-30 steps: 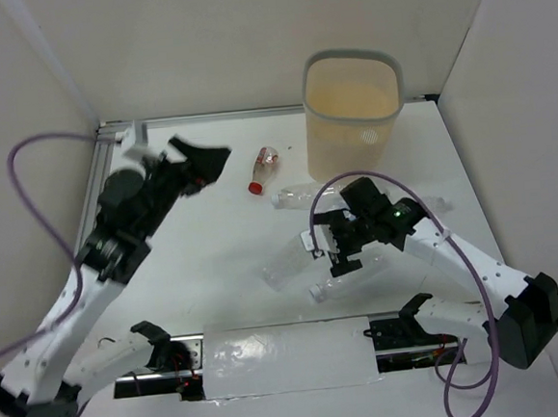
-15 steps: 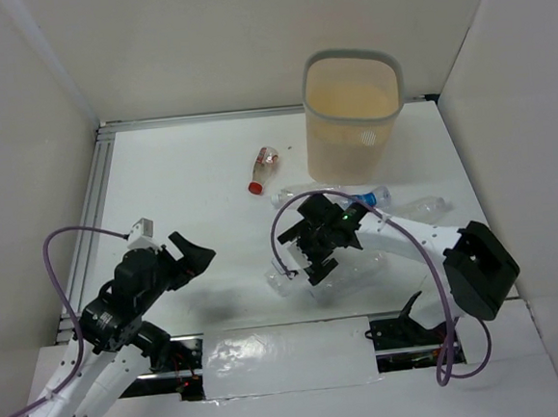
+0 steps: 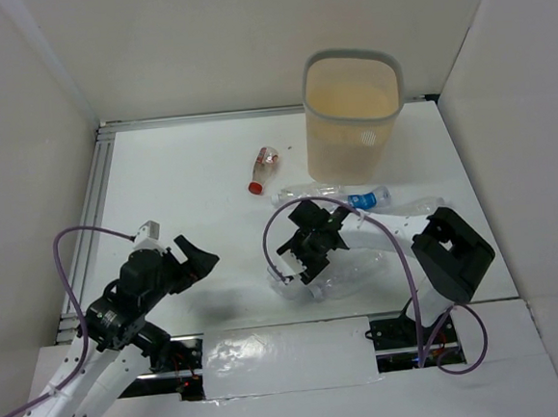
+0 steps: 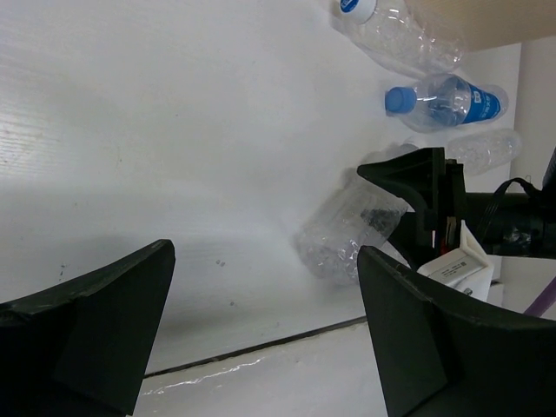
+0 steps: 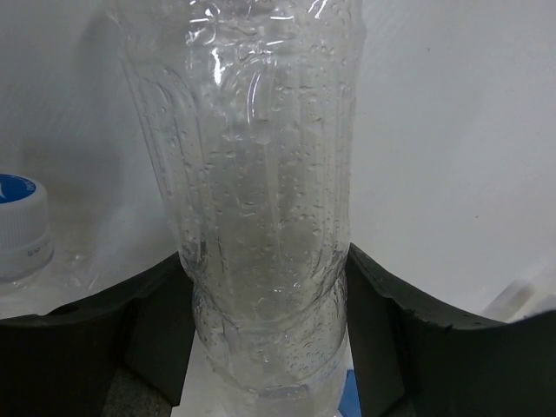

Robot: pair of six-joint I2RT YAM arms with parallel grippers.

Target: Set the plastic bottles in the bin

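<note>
Right hand (image 5: 265,280) tight around clear bottle (image 5: 261,156); blue-labelled bottle (image 3: 363,200) nearby

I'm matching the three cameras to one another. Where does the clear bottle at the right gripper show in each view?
Top external: the clear bottle lies low, at centre, partly under the right gripper.
Left wrist: right of centre, its far end in that gripper.
Right wrist: it fills the middle, a finger against each side.
Shared landmark: the right gripper, black, around the bottle in all three.
</note>
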